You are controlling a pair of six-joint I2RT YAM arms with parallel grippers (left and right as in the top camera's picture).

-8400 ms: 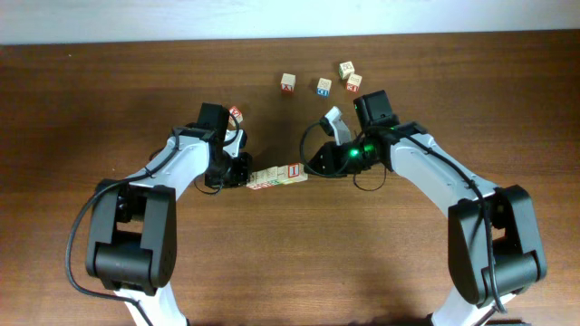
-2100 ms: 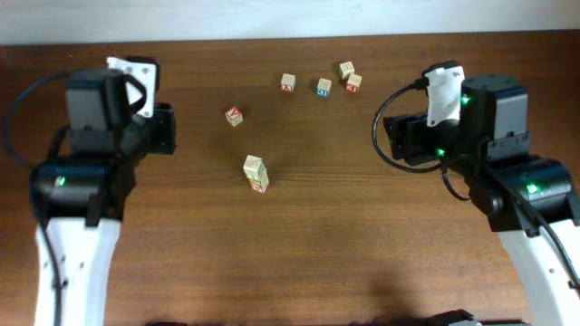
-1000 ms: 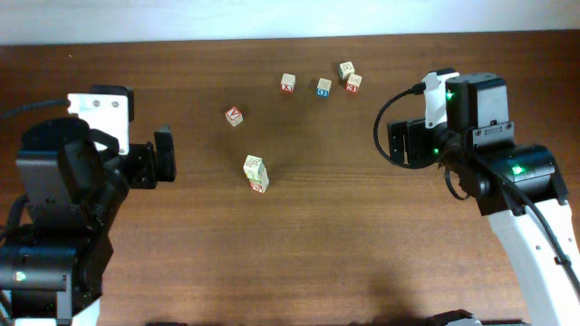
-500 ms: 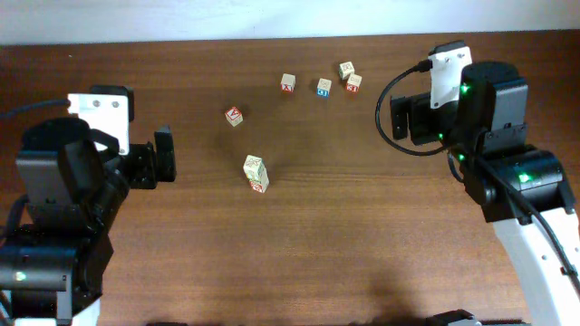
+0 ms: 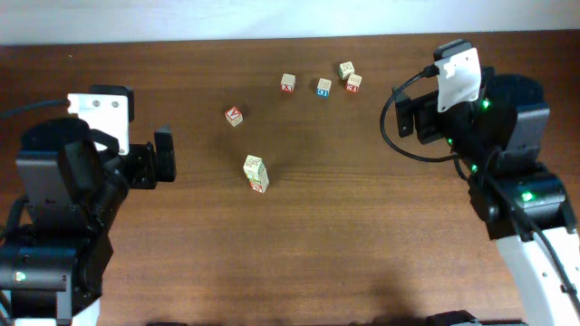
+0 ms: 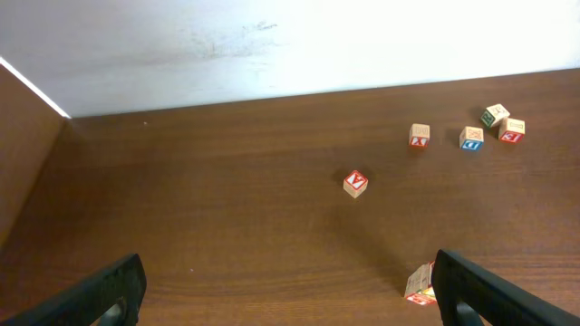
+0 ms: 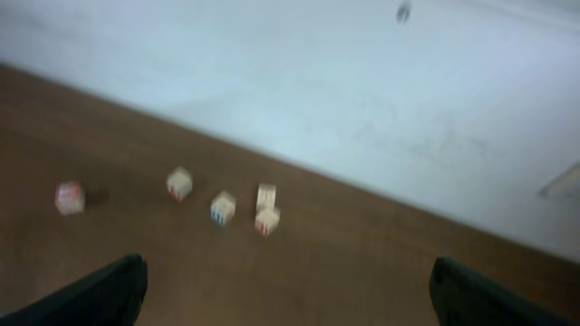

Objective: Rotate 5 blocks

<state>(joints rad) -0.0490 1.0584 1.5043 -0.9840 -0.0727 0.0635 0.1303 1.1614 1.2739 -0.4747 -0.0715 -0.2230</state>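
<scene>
pale wood, item one: column of alphabet blocks (image 5: 256, 173) is standing on end near the middle of the brown table (image 5: 362, 235), with nothing touching it. in the left wrist view only part of it is showing, at the lower edge beside a finger. some seconds back these blocks were lying as a flat row pinched end to end between both grippers, so the row is now reading as turned upright.

item two: left gripper (image 5: 165, 158), jaws apart and holding nothing, is sitting well to the left of the column, unmoved over the last second.

item three: right gripper (image 5: 410, 116), jaws likewise wide and empty, is lifting away, well apart from the column. its wrist view is blurring with the motion.

item four, not in play: red-faced cube (image 5: 234, 116) is lying just beyond the column. blue-lettered cube (image 5: 323, 87) and three loose pale cubes (image 5: 288, 83) are sitting near the far edge, none shifting.

judgement: the rotation is looking finished, and both arms are clearing away.
</scene>
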